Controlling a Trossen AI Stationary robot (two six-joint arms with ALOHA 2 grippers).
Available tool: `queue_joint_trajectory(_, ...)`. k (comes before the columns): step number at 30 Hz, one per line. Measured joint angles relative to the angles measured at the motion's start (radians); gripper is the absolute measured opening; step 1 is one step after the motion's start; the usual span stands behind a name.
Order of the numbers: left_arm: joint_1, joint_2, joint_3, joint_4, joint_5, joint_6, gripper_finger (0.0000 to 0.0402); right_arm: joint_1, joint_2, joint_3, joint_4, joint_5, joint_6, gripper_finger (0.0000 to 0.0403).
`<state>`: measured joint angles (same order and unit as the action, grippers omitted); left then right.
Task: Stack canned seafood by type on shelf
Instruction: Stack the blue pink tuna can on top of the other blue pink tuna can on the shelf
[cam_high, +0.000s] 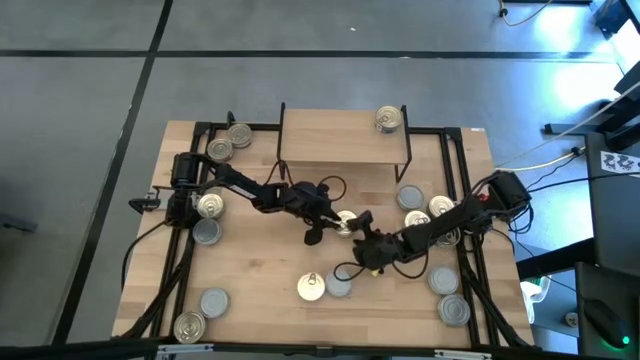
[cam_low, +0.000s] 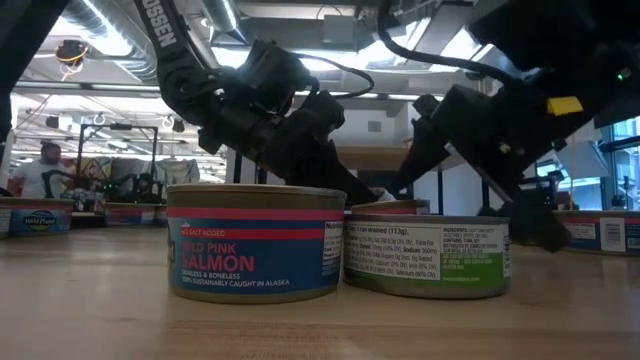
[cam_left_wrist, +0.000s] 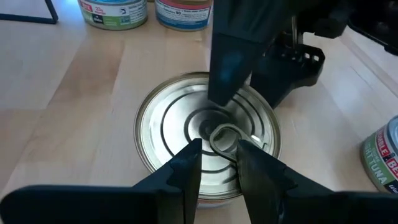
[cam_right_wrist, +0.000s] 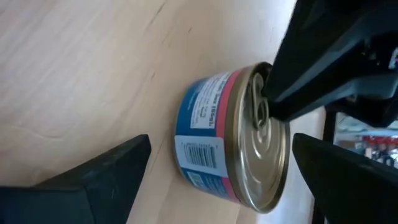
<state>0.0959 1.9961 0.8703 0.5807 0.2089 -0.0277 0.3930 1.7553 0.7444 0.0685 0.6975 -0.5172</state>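
- The left gripper hangs over a salmon can mid-table, just near of the shelf, its fingers pinching the can's pull ring.
- The right gripper stands spread wide on either side of the same can, touching nothing.
- One gold-topped can already sits on the shelf's far right corner; the others lie scattered over the table.
- The ring grip looks thin, so a slow, level lift seems wise, or the can may swing or slip.
- Better perhaps to let the right gripper close on the can's wall first, then carry it.
- Match the label to its type before placing.
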Motion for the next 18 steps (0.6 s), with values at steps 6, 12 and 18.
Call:
queue_joint_trajectory(6, 0.000, 0.000, 0.000, -0.001, 0.000, -0.001, 0.0100, -0.029, 0.009, 0.002, 0.000, 0.005, -0.017, 0.0397)
queue_joint_trajectory(12, 0.000, 0.000, 0.000, -0.001, 0.000, -0.002, 0.0100, -0.073, 0.010, 0.002, -0.003, -0.037, -0.045, 0.0397)
queue_joint_trajectory(18, 0.000, 0.000, -0.001, -0.002, -0.002, -0.003, 0.0100, -0.113, 0.026, 0.001, 0.010, -0.046, -0.069, 0.0397)
